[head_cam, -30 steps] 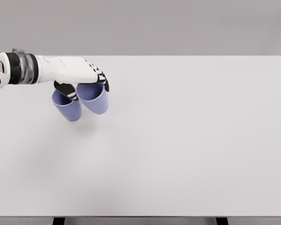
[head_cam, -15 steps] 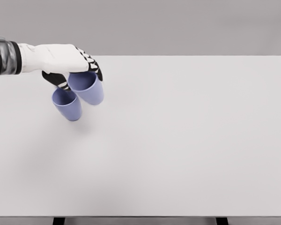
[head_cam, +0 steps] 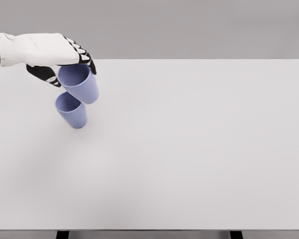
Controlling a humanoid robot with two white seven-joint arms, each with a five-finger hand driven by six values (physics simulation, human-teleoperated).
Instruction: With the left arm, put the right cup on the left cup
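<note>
Cup under inspection: periwinkle blue, smooth matte finish, tapered wall narrowing to a rounded base, wide round mouth open toward the camera. I hold it in my left hand, fingers curled over its far rim and a dark-padded thumb against its left side, so the hand is clasped on this cup. It is clear of the table and tilted, its base pointing down and to the right. A second cup of identical colour, finish and taper stands on the table directly below and slightly left; the lifted cup's lower wall overlaps the standing cup's rim in this view, and I cannot tell whether they touch. My hand shell is glossy white with black joints and black-and-white banded knuckles; the forearm enters from the left edge. The table is a flat, pale grey, unmarked slab with a straight far edge against a grey backdrop. Compared with half a second ago, my hand and the held cup have risen and shifted left, from beside the standing cup to nearly above it. The standing cup has not moved.
</note>
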